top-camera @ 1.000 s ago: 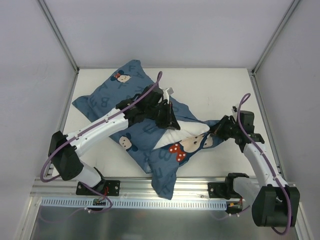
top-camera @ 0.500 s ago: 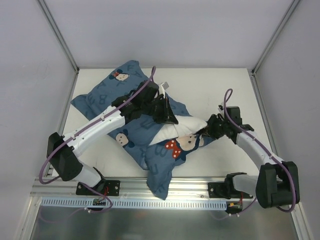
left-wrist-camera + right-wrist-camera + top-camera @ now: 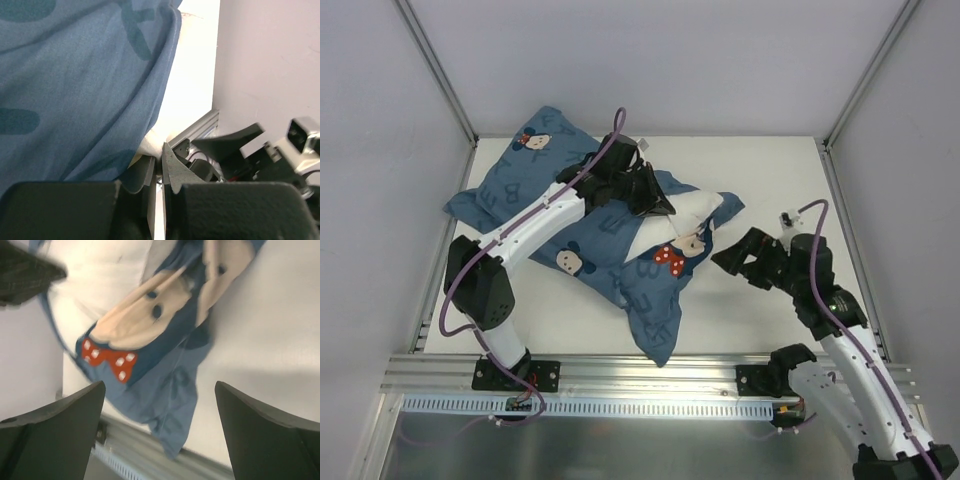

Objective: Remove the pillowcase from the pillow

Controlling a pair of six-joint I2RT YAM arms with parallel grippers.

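Note:
The blue printed pillowcase (image 3: pixel 650 300) lies bunched across the table, its loose end trailing toward the front rail. At its open right end the white pillow (image 3: pixel 695 212) pokes out. My left gripper (image 3: pixel 658 203) is shut on that white corner. In the left wrist view the pillow (image 3: pixel 145 147) is pinched at the tips of the left gripper (image 3: pixel 159 160), under a sheet of blue pillowcase (image 3: pixel 75 85). My right gripper (image 3: pixel 728 258) stands open and empty, just right of the fabric. Its wrist view looks between the right gripper's (image 3: pixel 160 405) fingers at the pillowcase (image 3: pixel 165 375) and pillow (image 3: pixel 100 275).
The white table (image 3: pixel 770 180) is bare to the right and at the back. A metal rail (image 3: pixel 650 372) runs along the front edge. Grey enclosure walls with slanted posts (image 3: pixel 435 70) close in the left, right and back.
The right gripper has opened, let go of the pillowcase and risen. The left arm has dragged the pillow and its cover toward the back left.

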